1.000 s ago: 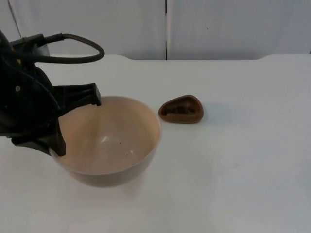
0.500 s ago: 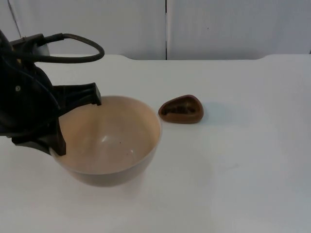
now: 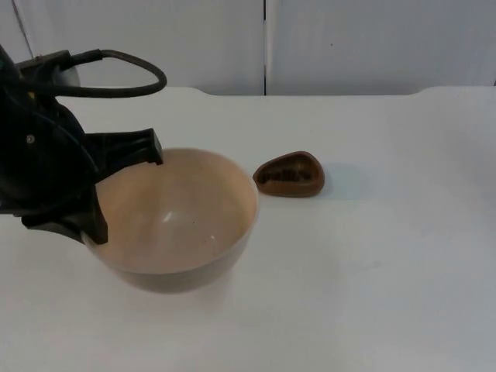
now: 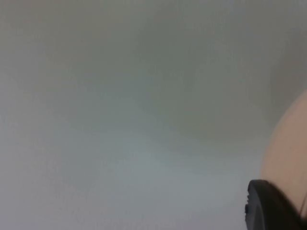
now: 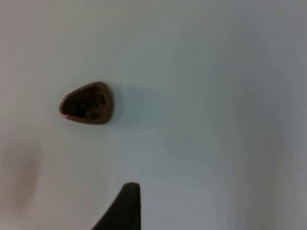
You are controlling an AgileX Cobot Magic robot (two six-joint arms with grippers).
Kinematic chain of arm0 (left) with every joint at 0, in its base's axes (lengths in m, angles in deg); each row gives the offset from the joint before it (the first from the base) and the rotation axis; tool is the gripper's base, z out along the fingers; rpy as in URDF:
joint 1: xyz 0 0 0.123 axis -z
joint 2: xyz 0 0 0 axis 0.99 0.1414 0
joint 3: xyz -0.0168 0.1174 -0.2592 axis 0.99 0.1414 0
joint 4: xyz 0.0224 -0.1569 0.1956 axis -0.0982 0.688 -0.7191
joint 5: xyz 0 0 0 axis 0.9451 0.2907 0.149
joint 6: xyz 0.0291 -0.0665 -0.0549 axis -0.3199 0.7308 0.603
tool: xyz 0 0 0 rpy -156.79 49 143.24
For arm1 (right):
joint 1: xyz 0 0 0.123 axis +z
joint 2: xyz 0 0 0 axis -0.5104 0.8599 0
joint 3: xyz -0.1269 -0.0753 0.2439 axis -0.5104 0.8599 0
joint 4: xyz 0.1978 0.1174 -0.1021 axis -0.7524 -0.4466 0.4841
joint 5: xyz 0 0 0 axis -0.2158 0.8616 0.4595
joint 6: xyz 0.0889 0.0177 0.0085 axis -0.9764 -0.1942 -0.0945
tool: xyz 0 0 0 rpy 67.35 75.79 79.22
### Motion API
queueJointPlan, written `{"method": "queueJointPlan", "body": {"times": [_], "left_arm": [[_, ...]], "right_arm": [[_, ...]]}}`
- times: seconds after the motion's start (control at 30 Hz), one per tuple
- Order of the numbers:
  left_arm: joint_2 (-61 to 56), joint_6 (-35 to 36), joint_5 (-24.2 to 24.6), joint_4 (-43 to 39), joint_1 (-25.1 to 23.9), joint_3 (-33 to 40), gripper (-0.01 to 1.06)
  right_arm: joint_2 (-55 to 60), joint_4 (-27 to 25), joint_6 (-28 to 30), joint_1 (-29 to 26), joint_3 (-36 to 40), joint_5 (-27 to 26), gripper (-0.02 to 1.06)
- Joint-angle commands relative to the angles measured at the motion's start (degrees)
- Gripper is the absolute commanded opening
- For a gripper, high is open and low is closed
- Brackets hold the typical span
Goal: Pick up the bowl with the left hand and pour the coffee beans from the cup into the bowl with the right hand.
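Note:
A beige bowl hangs just above the white table at centre left, and its inside looks empty. My left gripper is shut on the bowl's left rim. The left wrist view has the bowl's beige wall right beside a black fingertip. A small brown cup with dark coffee beans in it stands on the table just right of the bowl. My right gripper hovers high over the table, short of the cup and apart from it.
The white table stretches right and forward of the cup. A grey partition wall closes off its far edge.
My left gripper has kept the bowl at the same height off the table. The cup has not moved.

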Motion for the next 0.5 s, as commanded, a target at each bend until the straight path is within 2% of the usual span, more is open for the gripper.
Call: {"method": "queueJointPlan", "body": {"times": [0.0, 0.03, 0.2, 0.27, 0.33, 0.47], "left_arm": [[-0.4, 0.0, -0.7, 0.7, -0.1, 0.1, 0.00], [-0.4, 0.0, -0.7, 0.7, -0.1, 0.1, 0.00], [-0.4, 0.0, -1.1, 0.6, -0.1, 0.1, 0.00], [-0.4, 0.0, -1.1, 0.6, -0.1, 0.1, 0.00], [-0.4, 0.0, -1.1, 0.6, -0.1, 0.1, 0.00], [-0.4, 0.0, -1.1, 0.6, -0.1, 0.1, 0.00]], "right_arm": [[5.7, 2.5, -1.3, 5.5, -4.9, 1.5, 1.05], [5.7, 2.5, -1.3, 5.5, -4.9, 1.5, 1.05], [14.4, 10.1, -6.8, 13.7, -10.9, 2.5, 1.05], [16.0, 11.6, -8.3, 15.3, -12.0, 2.5, 1.05], [20.3, 14.4, -10.7, 18.4, -13.8, 1.4, 1.05], [24.9, 16.0, -13.0, 20.7, -15.6, 0.8, 1.05]]}}
